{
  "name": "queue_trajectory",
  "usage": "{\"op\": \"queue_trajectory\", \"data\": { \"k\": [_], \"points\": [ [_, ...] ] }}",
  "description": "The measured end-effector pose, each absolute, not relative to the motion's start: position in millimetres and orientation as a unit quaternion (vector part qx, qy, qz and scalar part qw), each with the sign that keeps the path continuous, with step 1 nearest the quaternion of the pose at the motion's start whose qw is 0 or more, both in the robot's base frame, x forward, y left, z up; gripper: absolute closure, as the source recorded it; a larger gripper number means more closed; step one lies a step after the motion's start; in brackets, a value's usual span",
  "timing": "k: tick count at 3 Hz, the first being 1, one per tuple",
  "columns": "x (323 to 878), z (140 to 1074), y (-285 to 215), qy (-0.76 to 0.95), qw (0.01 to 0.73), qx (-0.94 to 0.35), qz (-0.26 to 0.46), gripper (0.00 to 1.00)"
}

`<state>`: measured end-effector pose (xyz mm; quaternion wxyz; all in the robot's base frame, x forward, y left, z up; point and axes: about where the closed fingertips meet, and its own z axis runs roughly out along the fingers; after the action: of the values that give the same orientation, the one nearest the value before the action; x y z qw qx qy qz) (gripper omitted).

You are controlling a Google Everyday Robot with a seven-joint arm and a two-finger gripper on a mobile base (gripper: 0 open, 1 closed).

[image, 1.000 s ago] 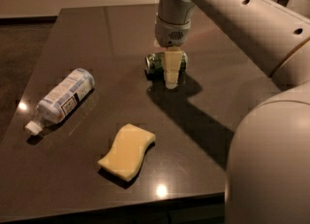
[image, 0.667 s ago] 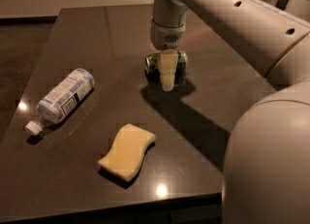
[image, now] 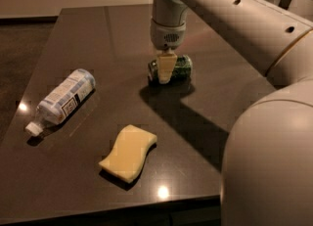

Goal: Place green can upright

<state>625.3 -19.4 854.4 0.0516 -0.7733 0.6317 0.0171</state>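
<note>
Gripper (image: 166, 72) edged left, over toppled mottled green can (image: 182, 68)

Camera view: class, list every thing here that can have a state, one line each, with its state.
Green can: lying on its side, not yet upright.
Hand: pointing straight down, at the middle of the can.
Plastic bottle: lying on its side, cap on, left of the can.
Yellow sponge: lying flat, nearest the camera.
</note>
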Motion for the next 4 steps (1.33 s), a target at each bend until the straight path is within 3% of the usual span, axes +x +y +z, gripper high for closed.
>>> {"op": "queue_trajectory", "data": {
  "k": [2,3,4],
  "points": [
    [619.1,885.3,-35.0,0.658,0.096,-0.745,0.057,0.89],
    [606.8,909.6,-45.2,0.673,0.153,-0.712,0.126,1.00],
    [591.8,925.9,-50.7,0.674,0.213,-0.674,0.214,1.00]
  ]
}}
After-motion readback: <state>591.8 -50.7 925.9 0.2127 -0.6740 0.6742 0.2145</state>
